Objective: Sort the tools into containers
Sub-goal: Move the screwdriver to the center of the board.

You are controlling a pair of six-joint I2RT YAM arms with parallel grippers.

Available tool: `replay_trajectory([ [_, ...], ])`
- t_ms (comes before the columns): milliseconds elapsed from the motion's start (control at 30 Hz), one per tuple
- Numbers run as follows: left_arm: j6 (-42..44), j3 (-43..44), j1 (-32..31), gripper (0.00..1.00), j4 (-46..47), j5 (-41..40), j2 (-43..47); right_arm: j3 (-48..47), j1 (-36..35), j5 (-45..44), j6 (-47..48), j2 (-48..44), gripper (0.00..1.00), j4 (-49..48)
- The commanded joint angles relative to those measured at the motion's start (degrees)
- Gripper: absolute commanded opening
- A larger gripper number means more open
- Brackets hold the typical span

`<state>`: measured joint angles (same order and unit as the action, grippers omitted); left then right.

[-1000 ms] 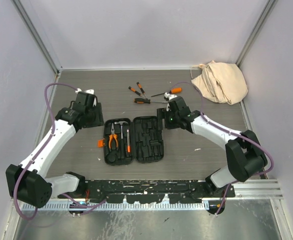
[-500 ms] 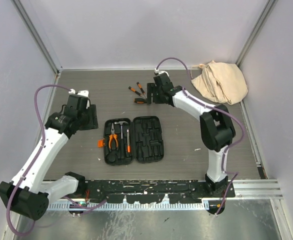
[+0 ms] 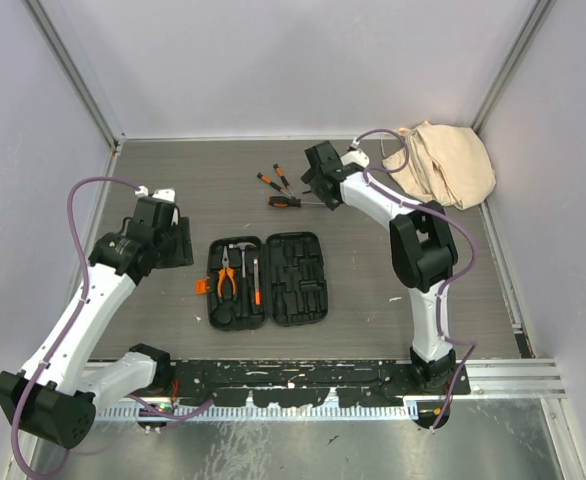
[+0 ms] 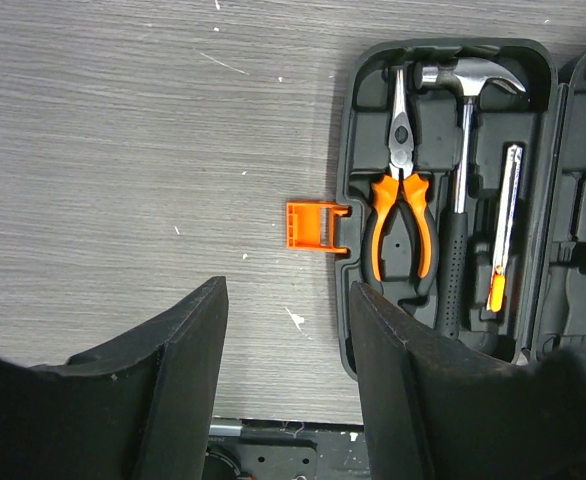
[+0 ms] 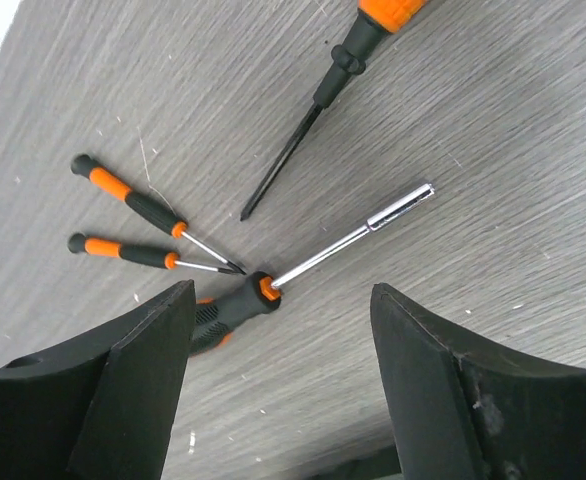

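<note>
The black tool case (image 3: pixel 269 280) lies open and flat in the middle of the table (image 3: pixel 373 270), closer to the near edge than the far one, with its two halves side by side. Its left half holds orange-handled pliers (image 4: pixel 403 205), a hammer (image 4: pixel 462 160) and a slim tool with an orange end (image 4: pixel 501 235). The right half shows only moulded slots. The orange latch (image 4: pixel 311 225) sticks out from the case's left side.

The left end effector (image 4: pixel 288 325) hangs over bare table just left of the case. Its fingers (image 4: pixel 173 375) are spread and nothing sits between them.

The right end effector (image 5: pixel 281 300) is over the loose tools near the middle of the far edge, fingers (image 5: pixel 128 385) spread wide and gripping nothing. Below the gap lies a bit driver (image 5: pixel 303 265) with a chrome shaft and a black-and-orange handle. Two small precision screwdrivers (image 5: pixel 133 200) lie just beside it, their tips near its collar. A long screwdriver (image 5: pixel 318 95) with an orange handle lies near them.

A beige cloth bag (image 3: pixel 443 162) is bunched in the far right corner.
</note>
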<state>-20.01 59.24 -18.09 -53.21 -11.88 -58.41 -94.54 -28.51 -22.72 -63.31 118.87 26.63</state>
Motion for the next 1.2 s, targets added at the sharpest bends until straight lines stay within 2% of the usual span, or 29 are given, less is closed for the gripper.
replay_trajectory([
  [0, 0.9, -0.1, 0.3, 0.53, 1.3, -0.4, 0.3, -4.9, -0.1, -3.7, -11.1, 1.1, 0.74, 4.4],
  [433, 1.0, -0.2, 0.3, 0.53, 2.0, 0.1, -0.5, -5.3, -0.1, 1.2, -15.2, 4.8, 0.65, 5.2],
  [867, 1.0, -0.2, 0.3, 0.52, 2.1, 0.0, -0.6, -7.5, -0.1, 3.2, -14.6, 9.4, 0.59, 3.3],
  [1033, 1.0, -0.2, 0.3, 0.52, 2.1, -0.3, -0.5, -7.9, -0.1, 2.7, -14.8, 10.2, 0.51, 3.3],
  [1167, 1.0, -0.2, 0.3, 0.52, 2.2, -0.4, -0.5, -7.6, -0.1, 2.9, -14.9, 10.6, 0.39, 3.2],
])
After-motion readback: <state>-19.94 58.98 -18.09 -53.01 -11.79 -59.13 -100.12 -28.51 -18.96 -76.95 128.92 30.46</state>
